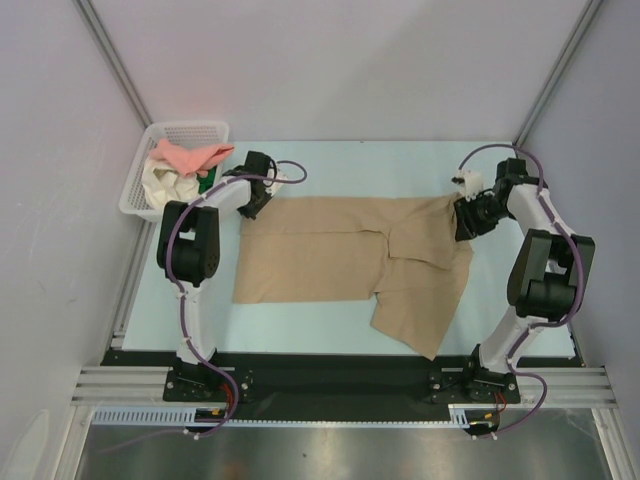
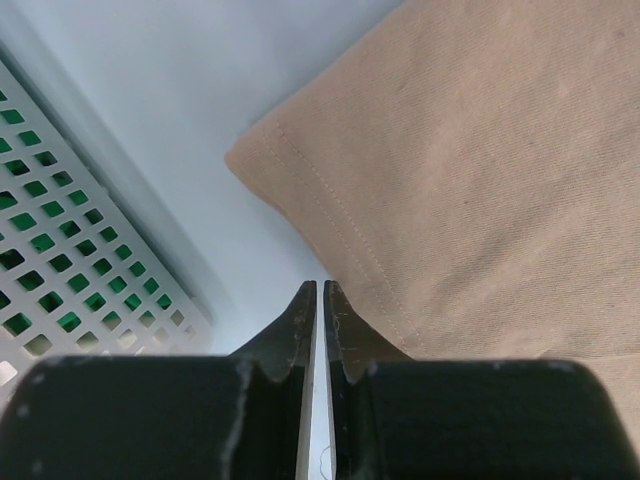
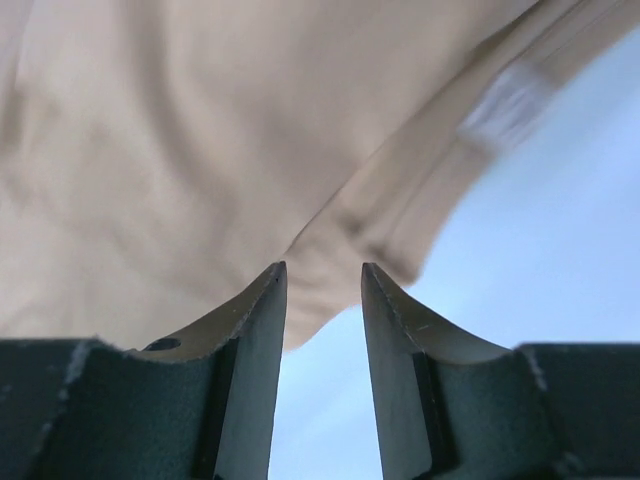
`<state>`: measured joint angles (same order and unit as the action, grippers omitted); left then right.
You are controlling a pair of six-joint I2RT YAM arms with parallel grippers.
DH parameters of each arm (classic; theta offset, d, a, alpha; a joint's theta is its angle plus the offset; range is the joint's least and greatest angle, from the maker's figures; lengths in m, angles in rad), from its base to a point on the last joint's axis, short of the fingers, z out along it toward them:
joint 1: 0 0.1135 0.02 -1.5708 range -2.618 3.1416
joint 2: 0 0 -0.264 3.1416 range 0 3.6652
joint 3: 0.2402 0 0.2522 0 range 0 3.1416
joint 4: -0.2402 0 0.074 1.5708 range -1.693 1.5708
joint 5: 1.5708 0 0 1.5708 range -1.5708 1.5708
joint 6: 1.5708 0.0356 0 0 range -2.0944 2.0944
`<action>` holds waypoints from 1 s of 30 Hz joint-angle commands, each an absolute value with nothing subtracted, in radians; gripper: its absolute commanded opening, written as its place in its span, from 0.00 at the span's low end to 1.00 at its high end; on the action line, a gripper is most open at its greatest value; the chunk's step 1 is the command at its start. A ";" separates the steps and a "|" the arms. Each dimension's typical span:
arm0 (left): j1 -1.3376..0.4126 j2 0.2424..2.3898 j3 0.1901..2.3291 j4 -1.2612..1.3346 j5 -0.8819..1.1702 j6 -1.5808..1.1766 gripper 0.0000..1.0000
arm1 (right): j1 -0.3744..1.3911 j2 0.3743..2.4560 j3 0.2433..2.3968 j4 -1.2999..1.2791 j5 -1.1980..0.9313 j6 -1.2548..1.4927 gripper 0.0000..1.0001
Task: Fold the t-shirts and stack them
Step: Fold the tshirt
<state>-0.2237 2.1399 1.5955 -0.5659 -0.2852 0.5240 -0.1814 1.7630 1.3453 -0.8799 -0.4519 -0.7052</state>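
Note:
A large tan t-shirt [image 1: 340, 260] lies spread flat on the pale blue table, with one flap folded over toward the front right. My left gripper [image 1: 252, 208] rests at the shirt's back left corner. In the left wrist view its jaws [image 2: 320, 290] stand only a sliver apart with nothing between them, and the hemmed corner [image 2: 480, 170] lies ahead of their tips, up and to the left. My right gripper [image 1: 463, 228] is at the shirt's back right corner. Its fingers [image 3: 323, 270] are open, and a loose point of tan cloth [image 3: 200, 150] hangs at their tips, not pinched.
A white mesh basket [image 1: 190, 128] stands at the back left, close to the left gripper, its wall [image 2: 60, 250] filling the left of the left wrist view. It holds a salmon-pink shirt [image 1: 190, 155], a cream one [image 1: 165, 182] and a bit of green cloth [image 1: 206, 180].

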 commanded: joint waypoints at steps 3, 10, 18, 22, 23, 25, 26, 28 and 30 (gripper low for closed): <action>-0.216 2.137 1.678 -0.571 -0.293 0.529 0.11 | -0.190 1.905 1.517 -0.675 -0.423 -0.572 0.42; -0.216 2.180 1.690 -0.554 -0.333 0.551 0.11 | -0.184 2.077 1.687 -0.641 -0.402 -0.531 0.42; -0.216 2.229 1.707 -0.545 -0.357 0.574 0.11 | -0.166 2.218 1.822 -0.638 -0.370 -0.522 0.42; -0.218 2.258 1.730 -0.545 -0.362 0.583 0.10 | -0.158 2.262 1.841 -0.634 -0.353 -0.522 0.42; -0.218 2.266 1.736 -0.546 -0.364 0.584 0.10 | -0.156 2.269 1.842 -0.634 -0.348 -0.525 0.42; -0.218 2.293 1.765 -0.558 -0.365 0.581 0.10 | -0.153 2.279 1.842 -0.630 -0.341 -0.523 0.41; -0.218 2.304 1.778 -0.566 -0.367 0.581 0.10 | -0.152 2.284 1.842 -0.621 -0.322 -0.522 0.38; -0.216 2.333 1.815 -0.580 -0.367 0.580 0.10 | -0.150 2.293 1.842 -0.609 -0.299 -0.517 0.34; -0.216 2.359 1.871 -0.606 -0.365 0.577 0.09 | -0.152 2.316 1.854 -0.592 -0.267 -0.515 0.30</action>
